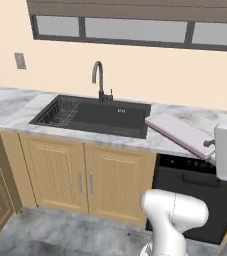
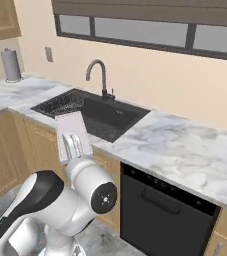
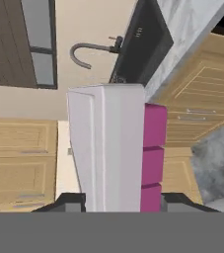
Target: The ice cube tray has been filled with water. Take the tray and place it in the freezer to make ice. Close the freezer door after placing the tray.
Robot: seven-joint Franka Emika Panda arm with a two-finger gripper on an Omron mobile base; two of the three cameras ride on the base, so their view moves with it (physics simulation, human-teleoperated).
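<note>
One tool (image 3: 116, 200) clamped on one ice cube tray (image 3: 114, 148), one sink (image 1: 102, 117) behind.

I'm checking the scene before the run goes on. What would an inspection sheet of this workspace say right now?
Surface: grey marble counter with a black sink and a dark faucet.
Job's things: ice cube tray lifted off the counter, held in the air to the right of the sink, tilted; pale top and magenta underside visible in the hand view.
Clutter: wire rack inside the sink; paper towel roll at the counter's far left.
Grippers: gripper with its jaws shut on the tray's near end.
Cables: nothing seen.
Surroundings: wooden cabinets under the sink, black dishwasher beside them, window above.
</note>
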